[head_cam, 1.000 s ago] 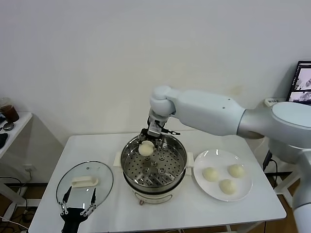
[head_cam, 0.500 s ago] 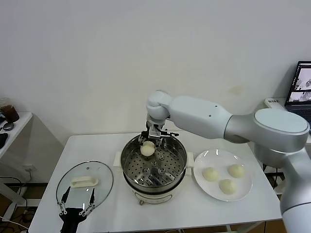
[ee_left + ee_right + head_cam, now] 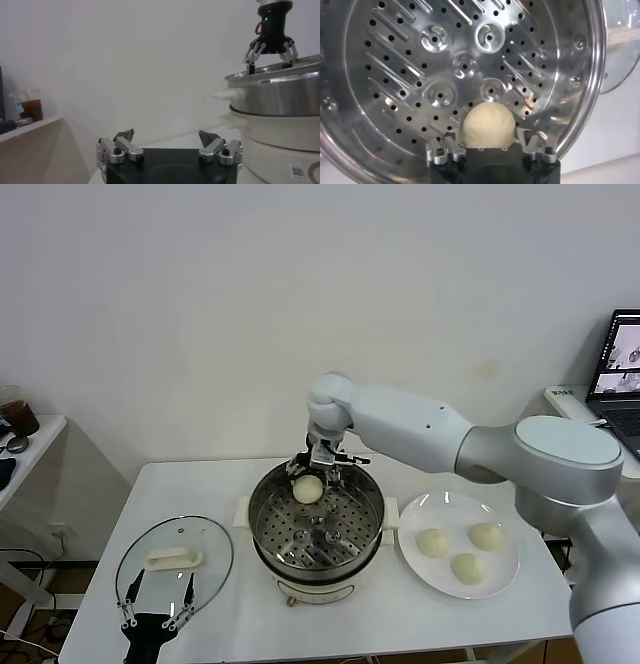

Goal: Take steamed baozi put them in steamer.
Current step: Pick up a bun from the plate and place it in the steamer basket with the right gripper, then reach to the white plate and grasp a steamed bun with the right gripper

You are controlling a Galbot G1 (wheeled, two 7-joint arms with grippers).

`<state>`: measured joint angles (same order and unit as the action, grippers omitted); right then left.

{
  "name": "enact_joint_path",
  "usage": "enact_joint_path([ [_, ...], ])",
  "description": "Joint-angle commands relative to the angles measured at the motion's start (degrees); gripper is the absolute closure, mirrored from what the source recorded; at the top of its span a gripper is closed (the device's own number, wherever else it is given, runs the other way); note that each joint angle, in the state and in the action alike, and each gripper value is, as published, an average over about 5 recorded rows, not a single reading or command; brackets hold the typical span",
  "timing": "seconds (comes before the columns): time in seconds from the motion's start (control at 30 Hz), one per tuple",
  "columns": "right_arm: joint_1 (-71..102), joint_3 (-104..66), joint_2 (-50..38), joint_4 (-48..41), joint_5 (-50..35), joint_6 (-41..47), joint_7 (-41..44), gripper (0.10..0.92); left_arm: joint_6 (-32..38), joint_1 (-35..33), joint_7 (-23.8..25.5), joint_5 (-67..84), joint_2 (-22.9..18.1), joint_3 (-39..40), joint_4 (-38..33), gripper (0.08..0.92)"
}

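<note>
Baozi (image 3: 307, 490) lower, near steamer (image 3: 262, 514) rim

The right gripper (image 3: 317, 467) hangs over the far side of the round shiny steel steamer (image 3: 317, 529), with one pale round baozi (image 3: 307, 489) just below it. Three more pale baozi (image 3: 433, 543) lie on the flat white plate (image 3: 505, 577).

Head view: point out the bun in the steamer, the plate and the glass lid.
bun in the steamer (image 3: 307, 490), head view, its top.
plate (image 3: 505, 581), head view, bare near rim.
glass lid (image 3: 205, 544), head view, clear glass beside handle.
</note>
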<state>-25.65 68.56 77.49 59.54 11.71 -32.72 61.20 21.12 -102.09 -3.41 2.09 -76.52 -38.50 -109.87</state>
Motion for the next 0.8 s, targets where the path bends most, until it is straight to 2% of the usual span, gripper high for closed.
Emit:
enact_joint_path([
  [0.03, -2.9, -0.1, -3.0, 4.5, -6.1, 4.3, 1.7, 0.203, 0.0, 0.0, 0.0, 0.0, 0.0, 0.0, -0.1, 0.177],
  [0.23, -12.4, 2.8, -17.4, 21.4, -24.8, 28.2, 5.3, 0.203, -0.2, -0.2, -0.1, 0.2, 0.4, -0.2, -0.6, 0.177],
  [0.33, -15.0, 3.7, -26.5, 29.3, -28.6, 39.0, 5.5, 0.203, -0.4, 0.0, -0.6, 0.3, 0.6, -0.3, -0.6, 0.177],
  [0.43, -15.2, 3.5, -34.9, 34.3, -24.6, 47.1, 6.7, 0.203, -0.5, 0.3, -0.9, 0.2, 0.8, -0.2, -0.5, 0.177],
  [0.57, -12.7, 3.7, -45.8, 36.6, -19.1, 52.4, 7.1, 0.203, -0.4, 0.2, -0.9, 0.2, 1.3, -0.2, -0.4, 0.177],
  [0.8, 1.3, -2.3, -54.6, 35.3, -8.9, 47.8, 6.9, 0.203, 0.0, -0.2, -1.0, 0.0, 1.5, -0.2, -0.2, 0.177],
])
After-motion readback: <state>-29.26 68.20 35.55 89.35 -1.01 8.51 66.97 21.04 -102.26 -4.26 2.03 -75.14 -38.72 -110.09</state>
